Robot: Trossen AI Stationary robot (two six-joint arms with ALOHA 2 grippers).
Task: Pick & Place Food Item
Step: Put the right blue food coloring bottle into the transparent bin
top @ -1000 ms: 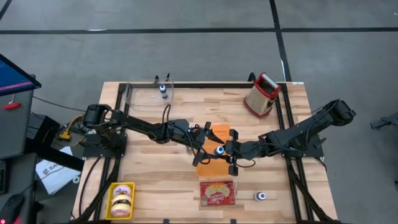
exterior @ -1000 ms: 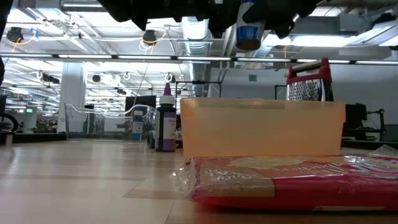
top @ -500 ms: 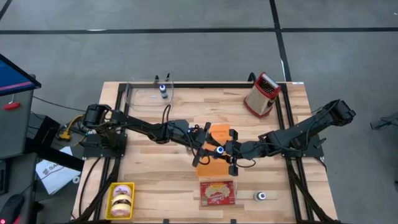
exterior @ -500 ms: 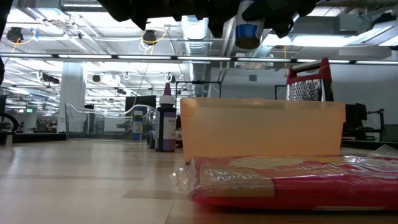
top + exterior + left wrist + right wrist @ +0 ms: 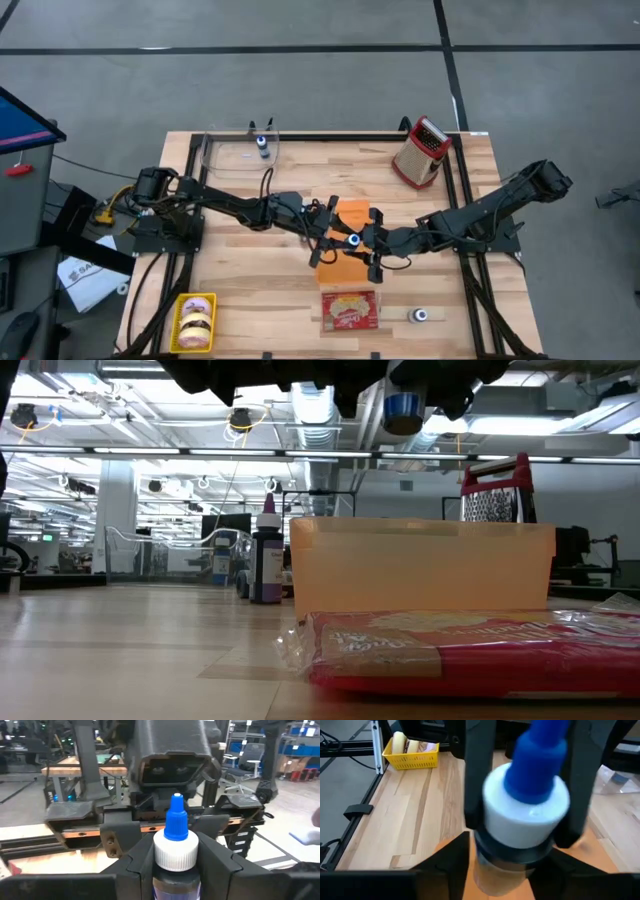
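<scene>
My left hand (image 5: 335, 238) and my right hand (image 5: 368, 243) meet above the orange bin (image 5: 343, 240), and the left grips one small bottle (image 5: 353, 240) with a blue cap while the right opens to let it go. The bottle stands upright between them, directly over the bin and well above the surface (image 5: 250, 290). I judge both hands equally near.

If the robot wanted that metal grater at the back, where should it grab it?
Probably the red handle on top of the grater, coming straight down: it stands upright, and its wide faces look awkward to pinch. The left end effector holds a bottle above the bin, with the right end effector alongside.
</scene>
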